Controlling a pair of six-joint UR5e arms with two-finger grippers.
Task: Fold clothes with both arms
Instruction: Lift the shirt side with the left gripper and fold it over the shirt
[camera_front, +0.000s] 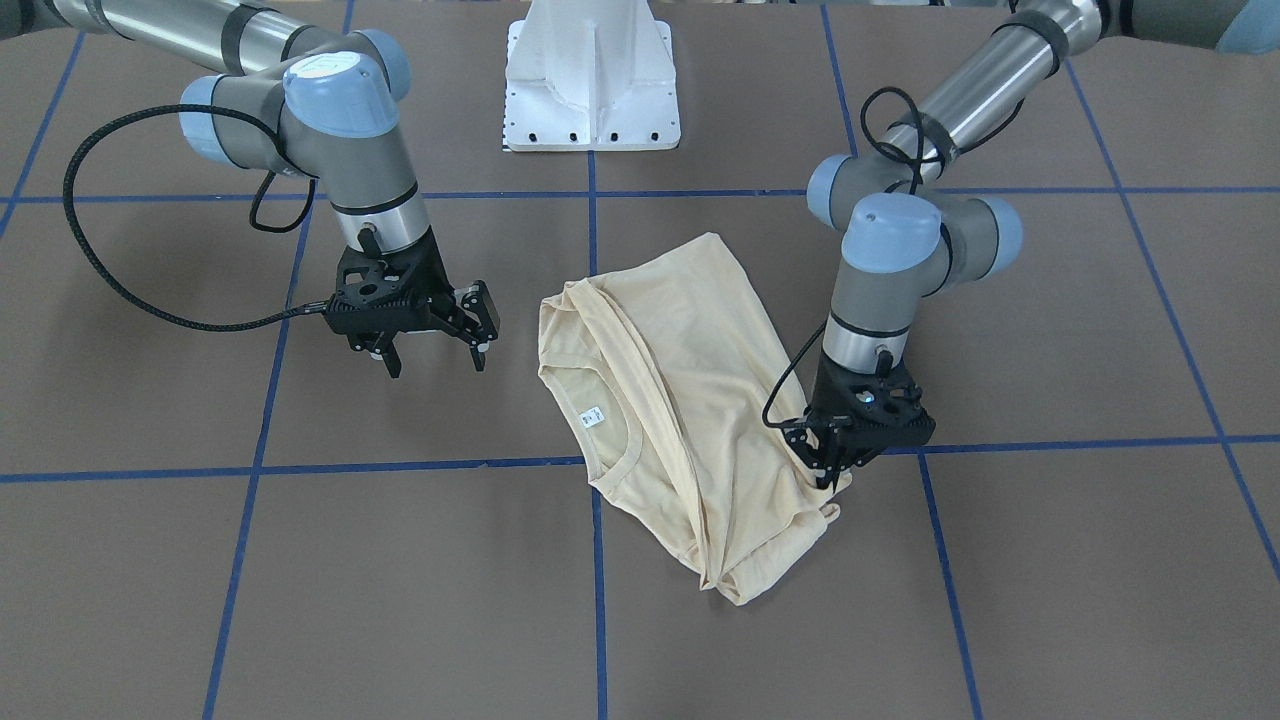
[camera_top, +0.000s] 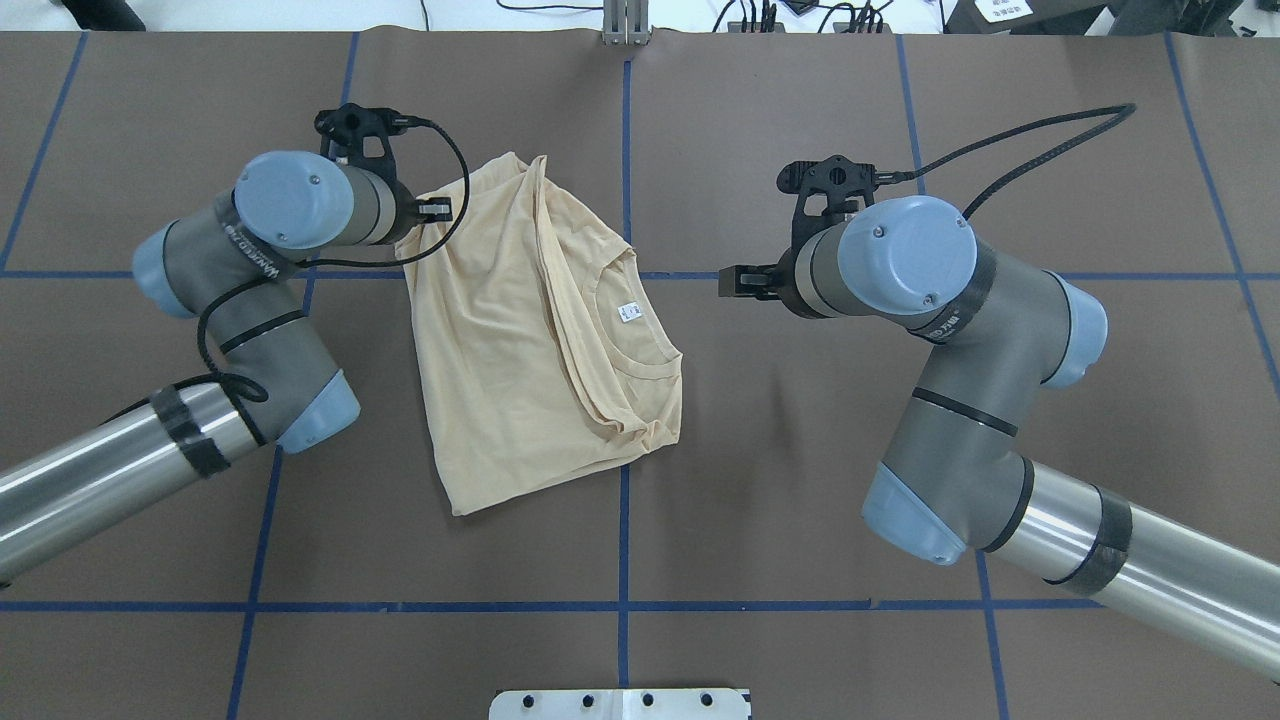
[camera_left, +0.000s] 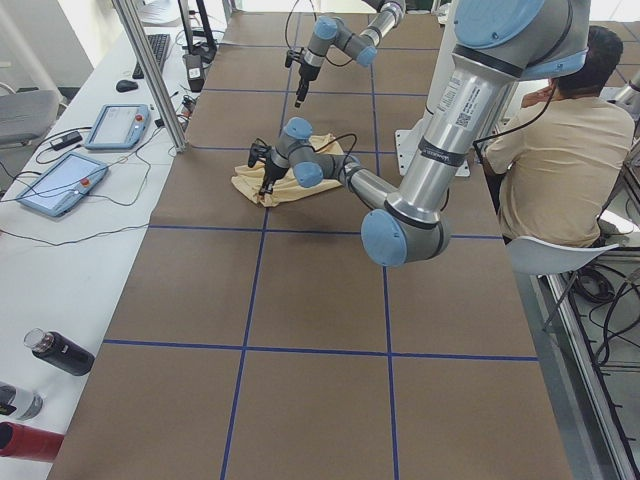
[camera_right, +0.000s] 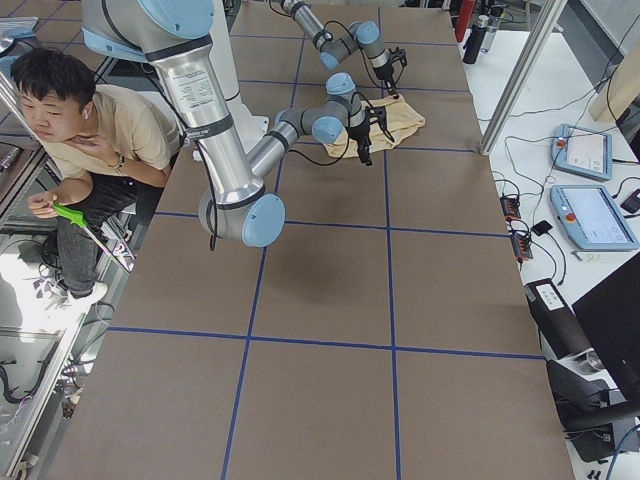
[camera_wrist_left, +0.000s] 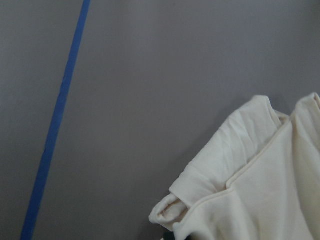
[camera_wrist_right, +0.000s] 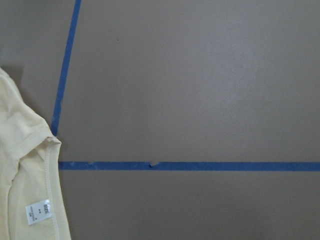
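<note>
The pale cream-yellow shirt (camera_front: 680, 400) lies folded in layers at the table's middle, its white neck label (camera_front: 592, 415) facing up; no print shows. It also shows in the overhead view (camera_top: 500, 350). My left gripper (camera_front: 830, 478) stands tip-down at the shirt's edge, fingers together on the cloth. The left wrist view shows a folded corner of the shirt (camera_wrist_left: 260, 190) right at the fingers. My right gripper (camera_front: 437, 360) hangs open and empty above bare table, a hand's width from the collar side. The right wrist view shows the collar and label (camera_wrist_right: 40, 213) at its left edge.
The table is brown with blue tape lines (camera_front: 594, 250). The white pedestal base (camera_front: 592, 80) stands at the robot's side. A seated person (camera_left: 550, 170) is beside the table, and tablets (camera_left: 60, 185) and bottles (camera_left: 60, 352) lie on the white side bench.
</note>
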